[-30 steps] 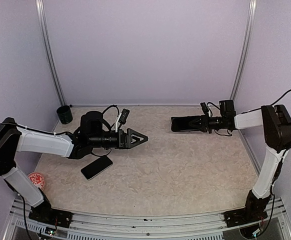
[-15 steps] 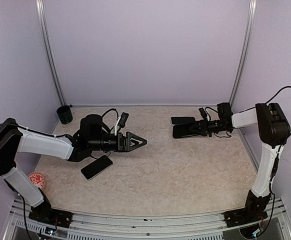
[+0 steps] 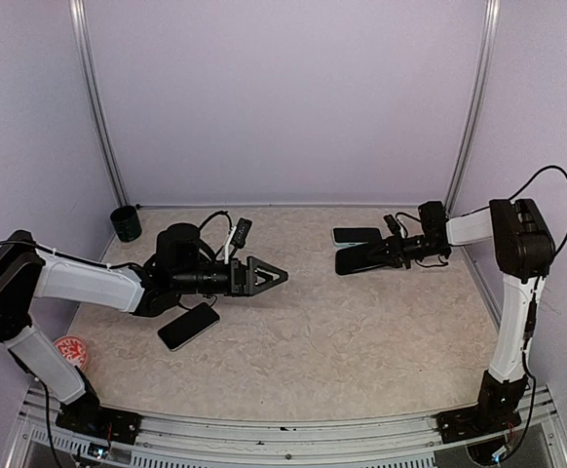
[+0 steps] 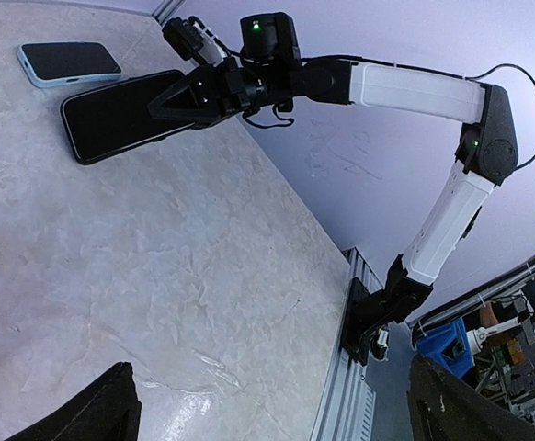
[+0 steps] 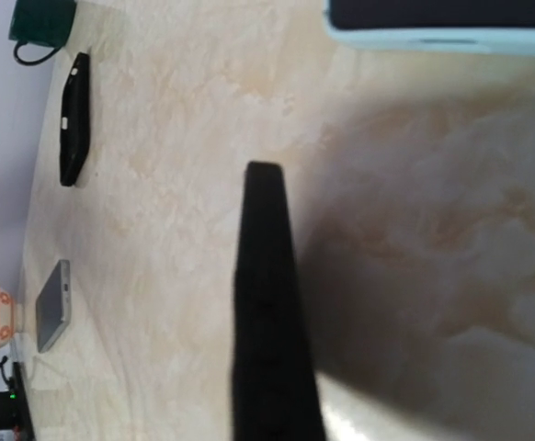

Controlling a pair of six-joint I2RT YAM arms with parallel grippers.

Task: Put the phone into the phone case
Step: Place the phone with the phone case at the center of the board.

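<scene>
We see the right gripper (image 3: 383, 254) clamped on one end of the black phone (image 3: 359, 259). A second ago the phone hid the case (image 3: 356, 235). Now it sits tilted just beside the case, on the near side, leaving the pale-blue case uncovered and unfilled. We judge it needs lining up again. The left gripper (image 3: 276, 274) hangs wide open, empty. We count two phones, the second a grey phone (image 3: 188, 326) near the left gripper, one case and one cup (image 3: 125, 222).

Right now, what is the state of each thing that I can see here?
left gripper: open, empty.
right gripper: shut on black phone.
black phone: held, not in case.
case: lying flat, untouched.
grey phone: lying flat, untouched.
cup: upright.
</scene>
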